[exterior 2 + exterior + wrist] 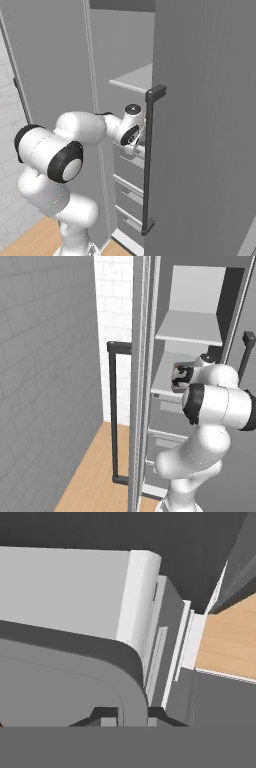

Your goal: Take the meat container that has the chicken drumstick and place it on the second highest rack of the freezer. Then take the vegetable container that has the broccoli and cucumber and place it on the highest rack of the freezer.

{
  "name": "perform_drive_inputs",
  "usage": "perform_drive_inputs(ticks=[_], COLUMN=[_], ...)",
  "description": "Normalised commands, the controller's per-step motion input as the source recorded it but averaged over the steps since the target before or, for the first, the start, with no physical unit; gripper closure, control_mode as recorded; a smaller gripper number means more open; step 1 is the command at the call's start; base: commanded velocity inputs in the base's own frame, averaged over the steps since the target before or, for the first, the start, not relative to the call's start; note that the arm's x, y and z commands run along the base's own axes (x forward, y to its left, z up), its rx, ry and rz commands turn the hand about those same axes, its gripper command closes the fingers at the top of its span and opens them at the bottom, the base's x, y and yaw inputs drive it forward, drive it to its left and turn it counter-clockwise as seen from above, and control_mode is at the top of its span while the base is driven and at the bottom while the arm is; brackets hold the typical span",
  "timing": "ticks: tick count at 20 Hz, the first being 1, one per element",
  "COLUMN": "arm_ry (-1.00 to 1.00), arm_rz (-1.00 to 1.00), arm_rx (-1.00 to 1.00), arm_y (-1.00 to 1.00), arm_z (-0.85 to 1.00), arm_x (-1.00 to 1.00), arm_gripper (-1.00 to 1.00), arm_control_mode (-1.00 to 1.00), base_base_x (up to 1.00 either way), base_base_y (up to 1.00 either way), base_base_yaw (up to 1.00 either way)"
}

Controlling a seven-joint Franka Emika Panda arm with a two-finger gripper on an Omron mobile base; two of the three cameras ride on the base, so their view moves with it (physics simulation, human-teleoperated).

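The freezer (142, 381) stands open, with pale shelves and grey drawers inside. My gripper (180, 376) reaches in at the level of the second shelf from the top (162, 383). In the hand view the gripper (131, 714) is shut on the rim of the meat container (75, 677), a grey tray with a rounded corner, held just over the white shelf (60, 587). The right base view shows the hand (132, 130) behind the door handle. The chicken drumstick is hidden. The vegetable container, broccoli and cucumber are out of view.
The top shelf (190, 331) sits close above the hand. Grey drawers (127, 175) stack below it. The open door's dark bar handle (114, 406) is to the left, and another dark handle (148, 160) stands right in front of the wrist. A tiled wall (45, 381) closes the left.
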Motion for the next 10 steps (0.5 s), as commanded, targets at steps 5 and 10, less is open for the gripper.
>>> perform_drive_inputs(ticks=[5,10], arm_ry=[0.00,0.00], arm_rz=[0.00,0.00], arm_rx=[0.03,0.04], arm_y=[-0.21,-0.23], arm_z=[-0.32,-0.30], arm_x=[0.55,0.49], arm_gripper=[1.00,1.00], arm_control_mode=[-1.00,-1.00], base_base_x=[0.00,0.00], base_base_y=[0.00,0.00], base_base_yaw=[0.00,0.00])
